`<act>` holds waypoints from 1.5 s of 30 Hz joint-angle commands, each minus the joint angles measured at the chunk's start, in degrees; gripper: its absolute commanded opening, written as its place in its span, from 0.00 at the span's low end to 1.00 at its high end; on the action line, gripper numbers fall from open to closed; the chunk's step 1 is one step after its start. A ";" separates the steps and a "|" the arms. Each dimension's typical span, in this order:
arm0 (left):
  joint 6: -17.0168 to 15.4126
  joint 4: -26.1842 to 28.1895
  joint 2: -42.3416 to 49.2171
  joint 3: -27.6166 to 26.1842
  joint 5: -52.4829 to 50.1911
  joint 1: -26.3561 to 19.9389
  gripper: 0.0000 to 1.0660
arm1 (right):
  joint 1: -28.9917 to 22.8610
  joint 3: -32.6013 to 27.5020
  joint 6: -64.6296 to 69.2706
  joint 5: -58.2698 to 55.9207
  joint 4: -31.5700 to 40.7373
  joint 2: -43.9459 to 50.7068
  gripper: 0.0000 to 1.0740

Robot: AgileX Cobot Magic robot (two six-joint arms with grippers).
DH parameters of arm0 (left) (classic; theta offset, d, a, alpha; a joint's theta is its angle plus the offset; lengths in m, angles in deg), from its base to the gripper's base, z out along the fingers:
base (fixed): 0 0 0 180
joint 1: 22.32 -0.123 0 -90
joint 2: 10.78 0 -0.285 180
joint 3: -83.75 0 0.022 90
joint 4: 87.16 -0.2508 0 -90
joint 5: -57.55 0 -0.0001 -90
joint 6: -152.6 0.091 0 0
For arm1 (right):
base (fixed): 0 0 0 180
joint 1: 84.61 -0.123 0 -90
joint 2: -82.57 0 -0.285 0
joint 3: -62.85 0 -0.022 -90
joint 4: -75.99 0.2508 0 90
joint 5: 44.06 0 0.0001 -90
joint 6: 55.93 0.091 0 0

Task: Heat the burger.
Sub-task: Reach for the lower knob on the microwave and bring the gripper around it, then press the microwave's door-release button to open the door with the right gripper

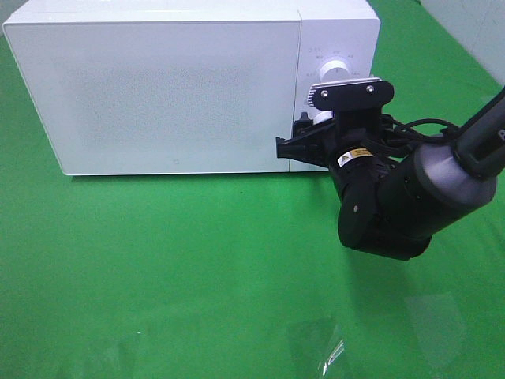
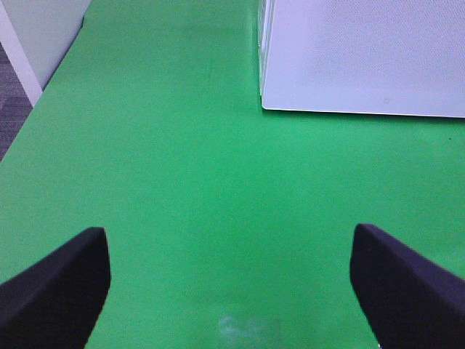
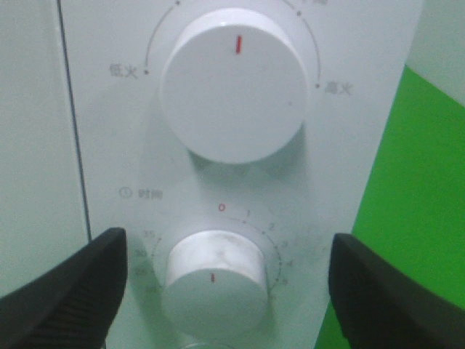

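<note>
The burger is out of view. The white microwave (image 1: 158,87) stands at the back of the green table with its door shut. My right gripper (image 1: 296,136) is up against its control panel, open. In the right wrist view the right gripper (image 3: 225,280) has one finger on each side of the lower timer knob (image 3: 214,280), and neither finger touches it. That knob's red mark points at the 0. The larger power knob (image 3: 234,83) sits above it on the panel. My left gripper (image 2: 231,280) hangs open over bare green cloth with nothing between its fingers.
The microwave's front corner (image 2: 363,54) lies ahead of the left gripper. A white wall panel (image 2: 29,36) borders the table's edge. A clear plastic scrap (image 1: 319,347) lies near the front edge of the table.
</note>
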 commanded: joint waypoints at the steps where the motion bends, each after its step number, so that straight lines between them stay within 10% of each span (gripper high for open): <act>1: 0.11 0.46 0.92 0.00 -0.57 -0.06 0.77 | 0.34 1.09 -0.40 -0.69 -1.38 -0.69 0.68; 17: 0.11 0.52 0.92 0.00 -0.57 -0.06 0.77 | 0.34 2.41 -0.40 1.43 -0.86 -2.64 0.63; 28: 0.11 0.52 0.92 0.00 -0.57 -0.06 0.77 | 0.34 2.41 0.80 2.35 -1.15 -2.64 0.00; 31: 0.11 0.52 0.92 0.00 -0.57 -0.06 0.77 | 0.34 2.41 3.67 2.35 -1.20 -2.64 0.00; 45: 0.11 0.52 0.92 0.00 -0.57 -0.06 0.77 | 0.34 2.41 70.07 -1.72 -9.22 -2.64 0.00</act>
